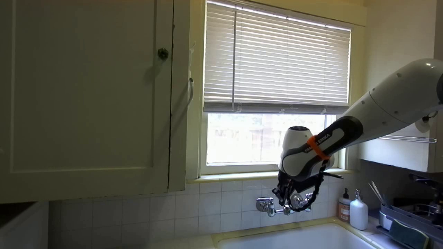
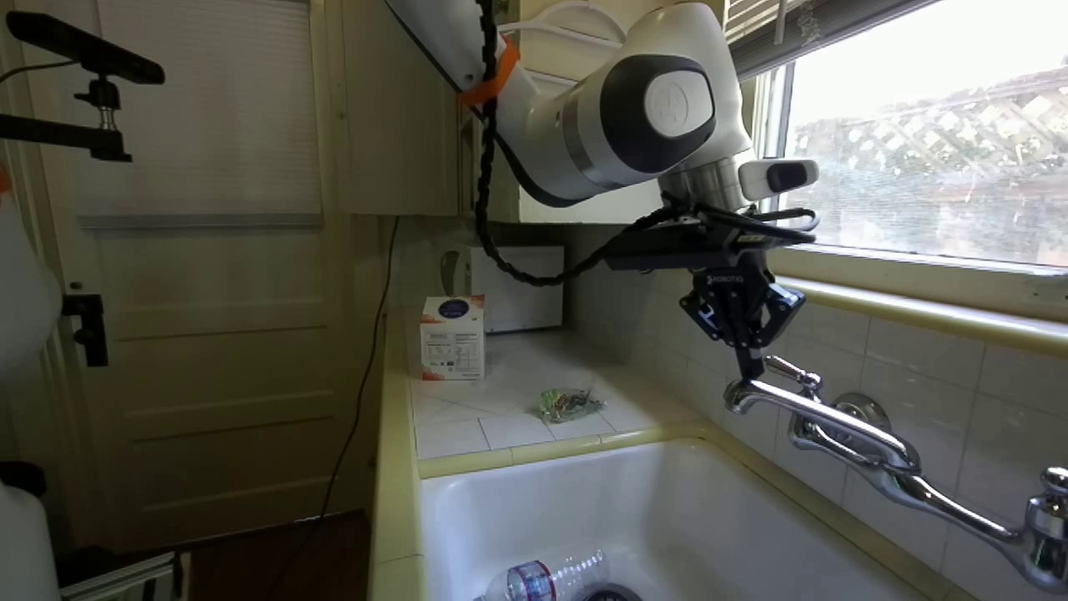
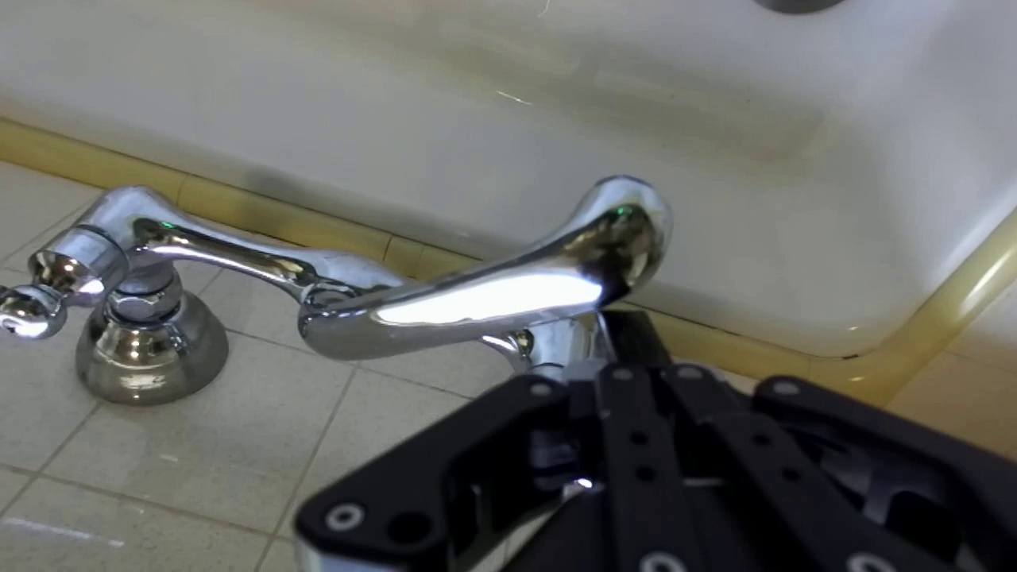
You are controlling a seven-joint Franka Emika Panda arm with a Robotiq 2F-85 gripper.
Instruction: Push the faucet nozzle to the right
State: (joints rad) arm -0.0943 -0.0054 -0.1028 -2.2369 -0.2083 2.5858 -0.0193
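The chrome faucet nozzle (image 3: 477, 302) slants across the wrist view, its curved outlet end pointing out over the sink. In an exterior view the nozzle (image 2: 822, 417) projects from the middle of the wall-mounted tap (image 2: 943, 505). My gripper (image 3: 636, 338) is shut and empty, pointing down. Its fingertips are right beside the nozzle near the outlet end, at its lower edge in the wrist view; whether they touch cannot be told. An exterior view shows the gripper (image 2: 751, 367) just behind the outlet end. In an exterior view the gripper (image 1: 284, 199) and cable partly hide the tap (image 1: 264, 205).
The tiled wall (image 2: 909, 376) and yellow window sill (image 2: 901, 313) are close behind the gripper. A white sink (image 2: 667, 484) lies below, with a plastic bottle (image 2: 534, 580) in it. A white soap bottle (image 1: 359, 213), brown bottle (image 1: 344, 209) and dish rack (image 1: 412, 224) stand beside the sink.
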